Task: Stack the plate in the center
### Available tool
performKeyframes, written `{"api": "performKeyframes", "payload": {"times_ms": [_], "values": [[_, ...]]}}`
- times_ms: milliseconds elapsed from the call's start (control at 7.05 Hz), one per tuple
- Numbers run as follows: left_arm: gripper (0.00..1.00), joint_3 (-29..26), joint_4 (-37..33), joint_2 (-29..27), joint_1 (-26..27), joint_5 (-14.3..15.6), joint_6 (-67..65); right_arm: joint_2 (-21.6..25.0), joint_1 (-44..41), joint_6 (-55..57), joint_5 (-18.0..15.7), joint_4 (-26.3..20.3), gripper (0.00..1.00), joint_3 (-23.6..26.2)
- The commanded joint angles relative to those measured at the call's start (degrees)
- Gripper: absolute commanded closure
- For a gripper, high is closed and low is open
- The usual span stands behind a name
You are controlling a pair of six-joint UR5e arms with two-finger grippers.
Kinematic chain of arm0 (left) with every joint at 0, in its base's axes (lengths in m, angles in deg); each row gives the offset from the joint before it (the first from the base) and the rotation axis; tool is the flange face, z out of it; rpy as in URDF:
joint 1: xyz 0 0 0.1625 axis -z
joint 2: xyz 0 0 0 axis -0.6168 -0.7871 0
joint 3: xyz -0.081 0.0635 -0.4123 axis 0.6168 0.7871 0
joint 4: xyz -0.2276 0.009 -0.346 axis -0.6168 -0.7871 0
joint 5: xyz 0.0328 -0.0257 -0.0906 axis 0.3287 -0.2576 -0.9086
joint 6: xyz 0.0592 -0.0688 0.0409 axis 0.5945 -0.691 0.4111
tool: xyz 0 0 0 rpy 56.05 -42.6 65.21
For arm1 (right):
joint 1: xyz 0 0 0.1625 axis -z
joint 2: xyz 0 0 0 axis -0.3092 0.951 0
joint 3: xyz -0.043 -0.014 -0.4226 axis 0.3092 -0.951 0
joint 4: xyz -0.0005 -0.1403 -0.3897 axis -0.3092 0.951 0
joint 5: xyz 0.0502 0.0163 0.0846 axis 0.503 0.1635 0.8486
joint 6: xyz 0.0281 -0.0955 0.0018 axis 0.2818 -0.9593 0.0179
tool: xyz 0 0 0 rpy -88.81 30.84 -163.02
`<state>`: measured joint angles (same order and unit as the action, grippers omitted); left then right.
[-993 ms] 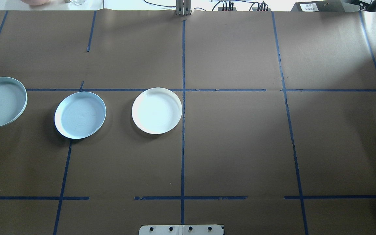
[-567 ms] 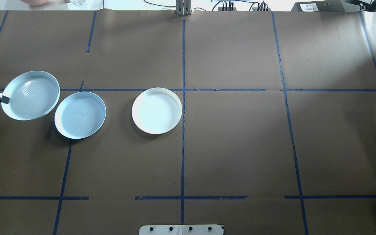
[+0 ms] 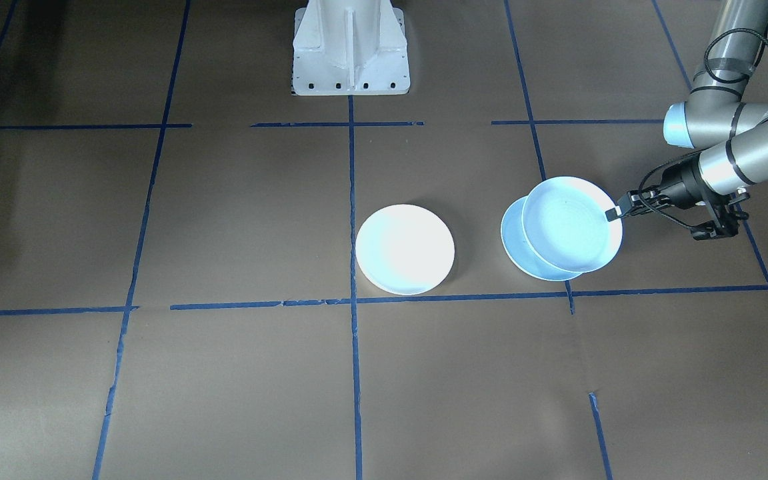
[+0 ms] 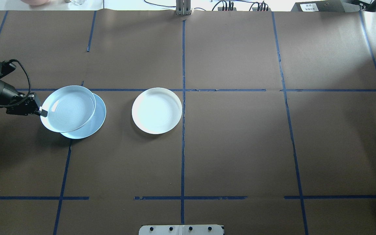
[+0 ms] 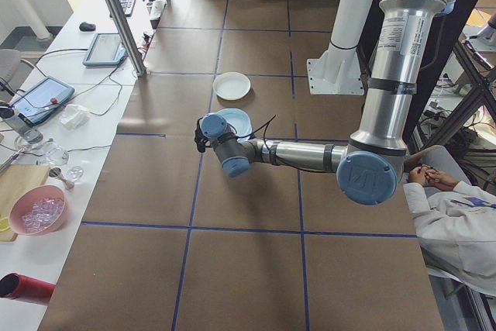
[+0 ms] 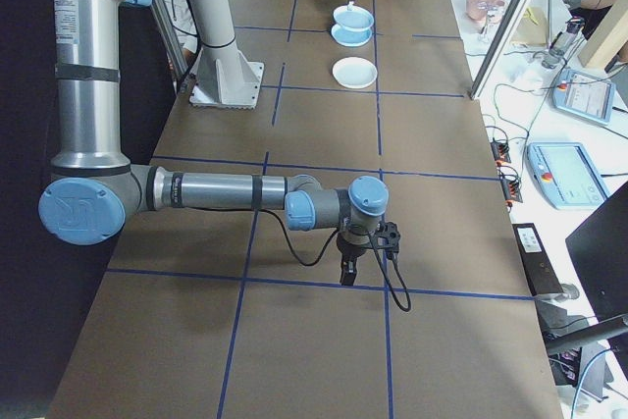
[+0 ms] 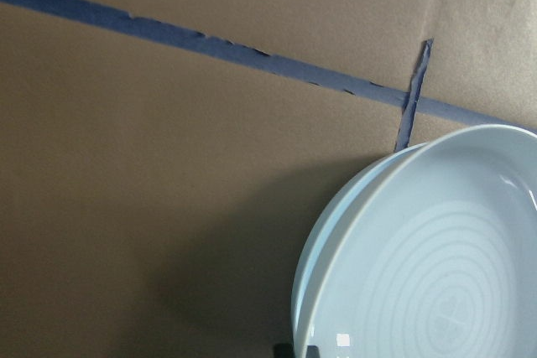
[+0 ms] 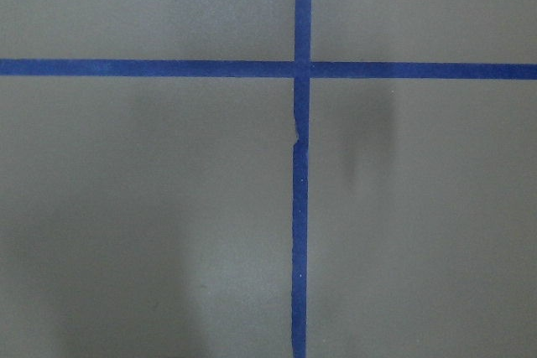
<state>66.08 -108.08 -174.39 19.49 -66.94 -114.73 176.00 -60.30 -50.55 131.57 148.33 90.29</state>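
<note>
Pale blue plate (image 4: 68, 108) pinched at rim by your left gripper (image 4: 43, 113), fingers clamped on its edge, held above and overlapping second blue plate (image 4: 91, 125) lying on brown paper table (image 4: 240, 147). Center plate (image 4: 157, 110), whitish with cream rim, sits by middle blue tape line (image 4: 183, 153), well apart from the pair. Right gripper (image 6: 347, 273) hangs far off over tape cross, only side view catches it, can't tell if fingers apart or together.

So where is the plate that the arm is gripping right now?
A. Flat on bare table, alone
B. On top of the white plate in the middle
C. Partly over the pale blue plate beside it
C: the left gripper holds the gripped plate by its rim, overlapping the pale blue plate; the white plate sits apart.
</note>
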Motion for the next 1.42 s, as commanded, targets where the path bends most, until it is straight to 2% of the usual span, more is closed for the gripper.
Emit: {"api": "performKeyframes", "payload": {"times_ms": [0,567,1277], "values": [[1.00,-0.08,-0.16,-1.25,-2.02,3.79,-2.29,0.00,0.00,0.00,0.00,0.00,0.00,0.02],[1.00,-0.08,-0.24,-1.44,-3.25,5.93,-3.35,0.00,0.00,0.00,0.00,0.00,0.00,0.02],[1.00,1.76,-0.24,0.05,-3.08,5.59,-3.44,0.00,0.00,0.00,0.00,0.00,0.00,0.02]]}}
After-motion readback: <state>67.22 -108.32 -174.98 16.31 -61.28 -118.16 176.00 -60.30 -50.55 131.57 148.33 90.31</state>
